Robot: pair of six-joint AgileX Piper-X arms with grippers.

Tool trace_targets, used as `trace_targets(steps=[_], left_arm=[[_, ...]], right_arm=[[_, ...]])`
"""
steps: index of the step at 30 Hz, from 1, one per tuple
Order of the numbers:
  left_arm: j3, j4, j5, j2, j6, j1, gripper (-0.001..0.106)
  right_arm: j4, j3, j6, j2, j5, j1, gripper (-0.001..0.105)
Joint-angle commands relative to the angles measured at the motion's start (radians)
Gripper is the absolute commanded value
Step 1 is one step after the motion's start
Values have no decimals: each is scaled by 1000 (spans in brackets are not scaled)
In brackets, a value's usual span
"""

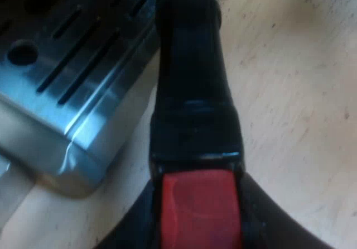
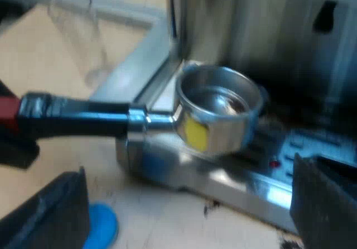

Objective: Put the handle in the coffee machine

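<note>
The pale wooden counter (image 1: 301, 92) carries everything, speckled here and there with dark grounds. On it stands the machine (image 2: 268, 31), steel-fronted. Its drip tray (image 1: 72, 76) is a brushed metal slab with long slots and one round hole, rounded at the corner, and it rests flat on the wood.

The holder (image 2: 217, 112) is not locked in. It hangs level in the air at the machine's front, its cup over the near edge of the tray and close to the steel body. The cup (image 2: 220, 101) is a shiny round metal bowl, open side up and empty as far as can be seen, with a yellow patch (image 2: 195, 134) on its outer wall. A short metal neck joins it to the handle (image 1: 192, 81), which is glossy black, widens in steps away from the cup and ends in a red block (image 1: 198, 210).

The left jaws are closed on that red end, one black finger (image 1: 279, 226) curving up each side of it and pressing against it. The right jaws stand wide open with nothing between them, their fingers (image 2: 47, 215) low over the counter near the tray and well apart from the holder.

A clear glass (image 2: 83, 37) stands upright on the counter beyond the handle, beside the machine. A blue tamper (image 2: 100, 226) lies on the counter just beside one right finger.
</note>
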Motion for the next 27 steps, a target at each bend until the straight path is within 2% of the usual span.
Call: trace_targets(steps=[1,5,13,15,17,21,25,27], left_arm=[[-18,-46,77,11,10,1,0],[-18,-111,74,16,15,1,0],[-18,-179,72,22,15,1,0],[-18,-189,72,38,13,1,0],[-18,-192,72,67,13,1,0],[-18,-211,72,92,13,1,0],[-18,-251,74,93,5,1,0],[-18,-262,74,102,4,1,0]], right_arm=[[-146,14,-71,55,83,0,75],[-270,14,-122,137,118,0,75],[-287,14,-122,198,125,0,75],[-319,14,-122,217,168,0,75],[-388,14,-122,256,260,0,75],[-492,14,-139,312,293,0,75],[-623,14,-236,376,371,0,75],[-701,14,-275,402,373,-2,75]])
